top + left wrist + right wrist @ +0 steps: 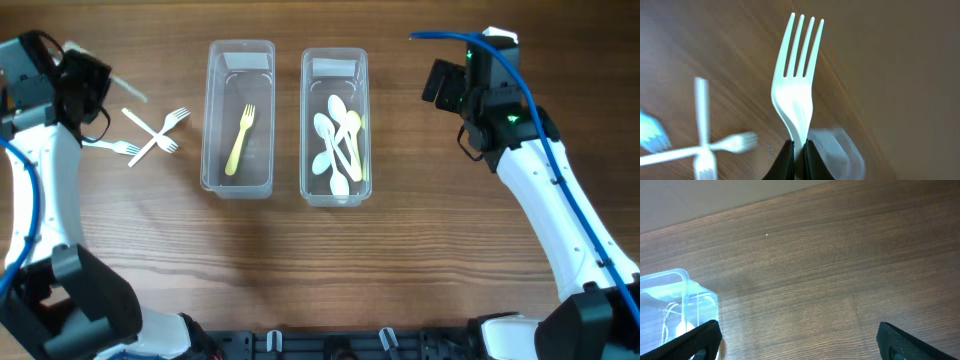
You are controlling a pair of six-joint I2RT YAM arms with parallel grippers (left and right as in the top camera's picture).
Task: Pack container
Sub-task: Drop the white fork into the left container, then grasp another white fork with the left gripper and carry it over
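Note:
My left gripper (799,150) is shut on a white plastic fork (796,80), tines up, raised over the table's left side; it shows in the overhead view (128,90) too. Three more white forks (150,137) lie on the wood left of the containers, two of them crossed. The left clear container (240,172) holds one yellow fork (240,140). The right clear container (335,192) holds several white and yellow spoons (338,140). My right gripper (800,340) is open and empty, hovering right of that container (677,297).
The two containers stand side by side at the table's middle. Bare wood lies right of them under my right arm (540,200). The left container's corner (837,150) shows blurred behind the held fork.

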